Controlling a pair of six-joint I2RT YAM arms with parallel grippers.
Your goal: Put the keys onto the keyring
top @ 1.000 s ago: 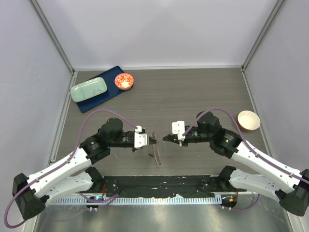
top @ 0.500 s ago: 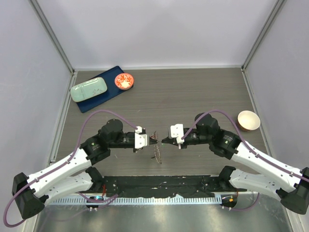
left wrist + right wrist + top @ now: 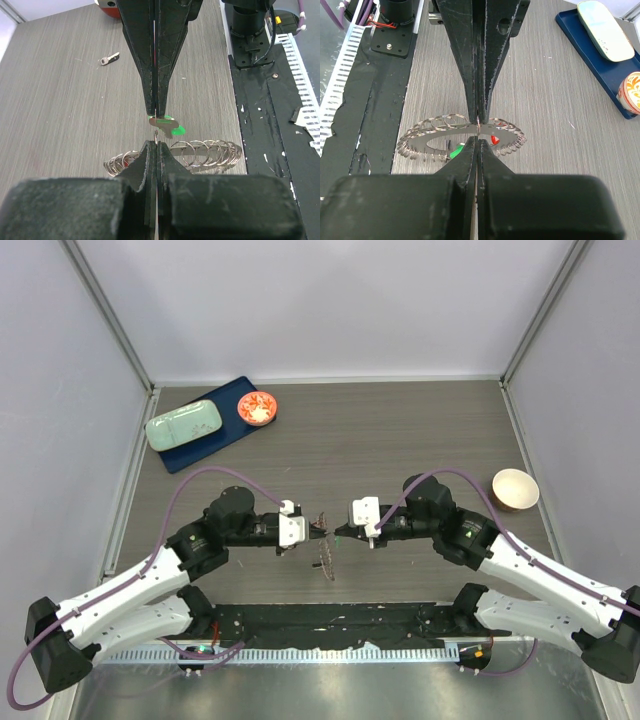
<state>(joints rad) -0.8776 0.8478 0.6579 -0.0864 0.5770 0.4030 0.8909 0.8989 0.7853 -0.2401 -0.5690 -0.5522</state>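
Note:
The keyring [image 3: 325, 558], a grey disc fringed with small silvery loops, hangs tilted well above the table between both arms. My left gripper [image 3: 320, 530] is shut on one thin loop at its upper rim [image 3: 158, 134]. My right gripper [image 3: 338, 531] faces it tip to tip and is shut on the green-tagged key [image 3: 169, 126], held against that loop. From the right wrist, the keyring [image 3: 427, 141] spreads beyond my right gripper's tips, with the green tag [image 3: 455, 150] beside one finger. A red tag [image 3: 494, 139] shows among the loops; how it is attached is unclear.
A loose small key [image 3: 109, 59] lies on the table beyond the grippers. At the back left a navy tray [image 3: 232, 435] carries a pale green case [image 3: 185, 425] and a red bowl [image 3: 258, 407]. A beige bowl [image 3: 515, 489] stands at the right. A black strip [image 3: 330, 620] runs along the near edge.
My right gripper has barely moved, still holding the green key close to the left gripper's tips. The keyring swung slightly; the left arm has barely moved.

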